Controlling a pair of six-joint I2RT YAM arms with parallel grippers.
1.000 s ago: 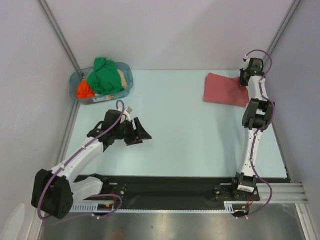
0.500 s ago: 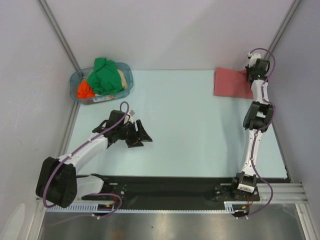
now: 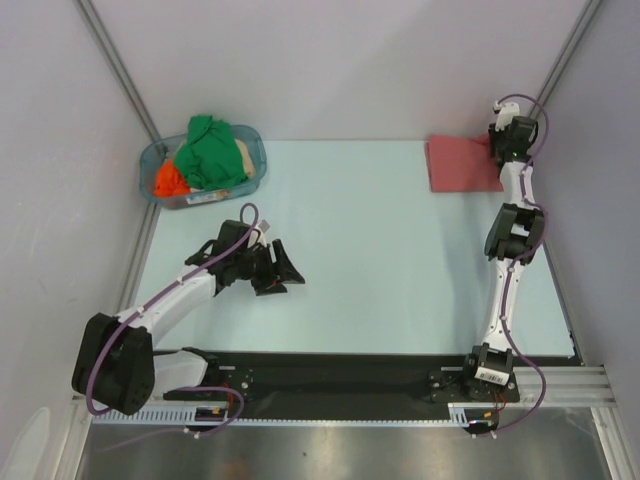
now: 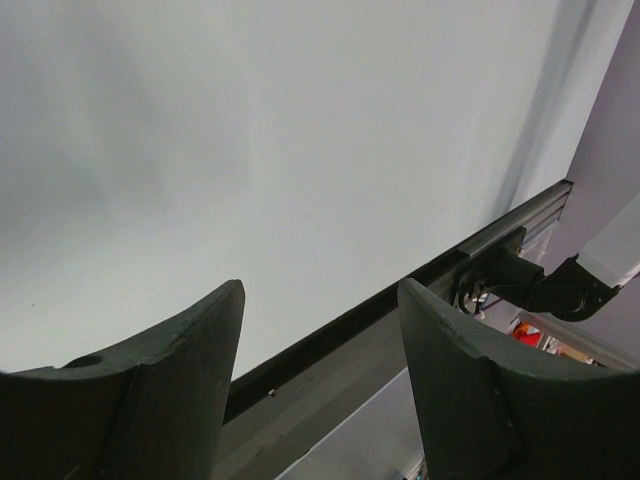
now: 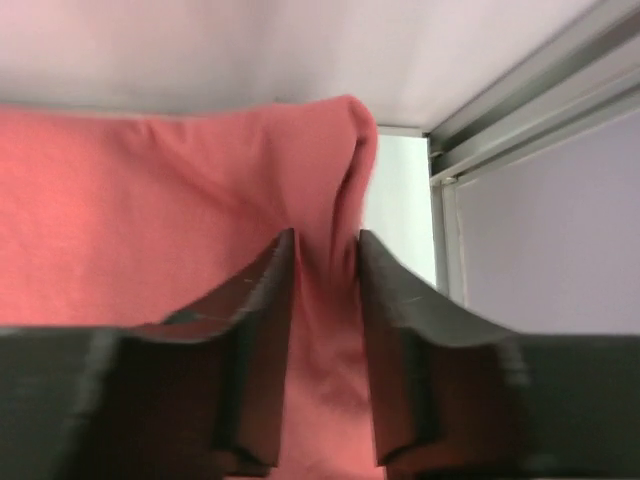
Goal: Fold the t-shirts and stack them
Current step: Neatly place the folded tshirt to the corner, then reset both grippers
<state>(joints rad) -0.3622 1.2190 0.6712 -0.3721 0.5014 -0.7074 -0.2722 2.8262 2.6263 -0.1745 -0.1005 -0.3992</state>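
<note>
A folded salmon-red t-shirt (image 3: 463, 165) (image 5: 150, 200) lies flat in the table's far right corner. My right gripper (image 3: 497, 152) (image 5: 327, 240) sits at its right edge. The jaws stand a little apart, with a raised fold of the shirt between them. Green (image 3: 208, 150), orange (image 3: 167, 181) and beige (image 3: 241, 156) t-shirts are heaped in the tub at the far left. My left gripper (image 3: 285, 268) (image 4: 320, 295) hovers open over bare table at the left, near the front, with nothing between its fingers.
The clear blue-tinted tub (image 3: 150, 165) stands at the far left corner. A metal frame post (image 5: 530, 110) and the side wall run close to the right of the salmon shirt. The table's front rail (image 4: 400, 290) shows beyond the left fingers.
The right arm shifted the salmon-red shirt slightly farther into the far right corner, then its jaws parted. The left arm hardly moved.
</note>
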